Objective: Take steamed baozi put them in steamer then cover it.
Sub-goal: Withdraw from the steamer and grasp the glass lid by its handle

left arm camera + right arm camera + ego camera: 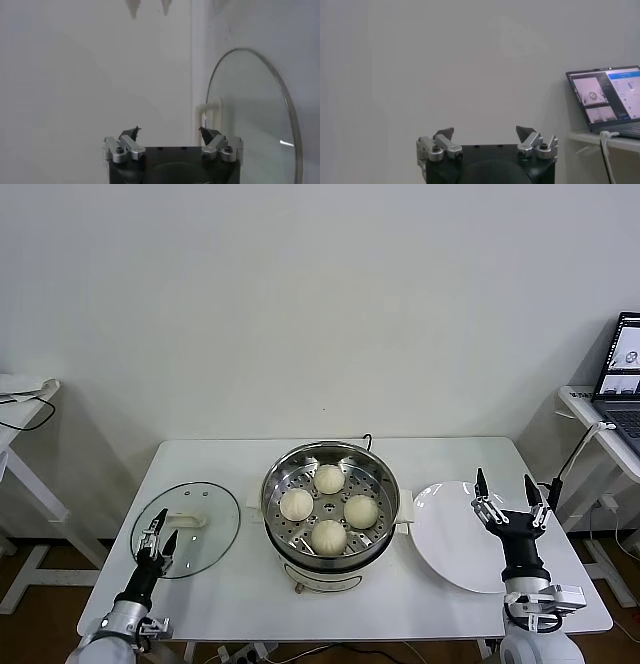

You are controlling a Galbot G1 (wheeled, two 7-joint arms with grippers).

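Observation:
Several cream baozi with pleated tops sit on the perforated tray inside the shiny steel steamer at the table's middle. The glass cover with a white handle lies flat on the table to the steamer's left; it also shows in the left wrist view. My left gripper is open and empty, hovering over the cover's left part; it shows in its own view. My right gripper is open and empty above the white plate, pointing up; its own view shows wall and the laptop.
An empty white plate lies right of the steamer. A side table with a laptop stands at the far right, another table at the far left. A cable runs from the steamer's back.

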